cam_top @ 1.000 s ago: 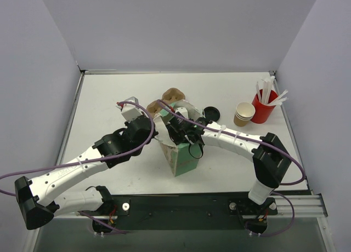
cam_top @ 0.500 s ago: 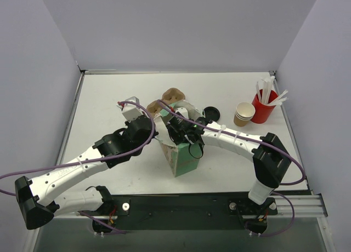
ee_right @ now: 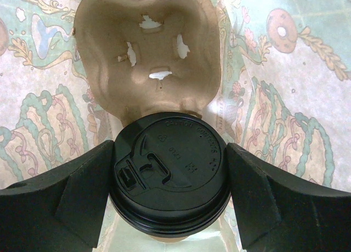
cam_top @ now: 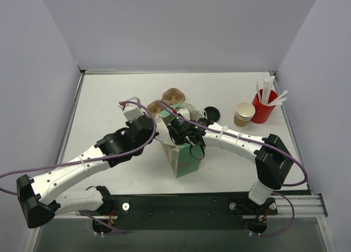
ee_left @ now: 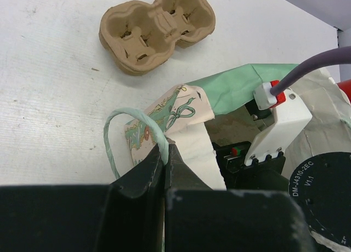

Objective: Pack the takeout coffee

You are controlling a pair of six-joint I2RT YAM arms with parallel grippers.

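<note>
- Takeout coffee (ee_right: 170, 172): viewed from straight above by the right wrist camera; appeared as a black lid with a sliver of brown wall beneath it; sat inside the paper bag (cam_top: 185, 161), over the near edge of a pulp carrier (ee_right: 145, 49) lying on the bag's floor; contact between cup and carrier could not be told.
- Right fingers (ee_right: 71, 202): spread wide and pressed against opposite sides of the lid, gripping the cup; hidden within the bag's mouth in the top view.
- Left fingers (ee_left: 143, 178): closed together, pinching the bag's printed rim at the foot of the green twisted handle (ee_left: 116, 129).
- Paper bag: stood upright on the bench (cam_top: 109, 98) between the two arms; green outside, floral print on the inner walls.
- Second pulp carrier (cam_top: 173, 96): lay on the bench just behind the bag, wells facing up.
- Loose black lid (cam_top: 211, 112): lay flat on the bench, right of the bag.
- Stack of brown cups (cam_top: 244, 114): stood upright towards the right rear corner, just beside a red cup (cam_top: 265, 109) filled with white sticks (cam_top: 270, 87); well apart from the bag.
</note>
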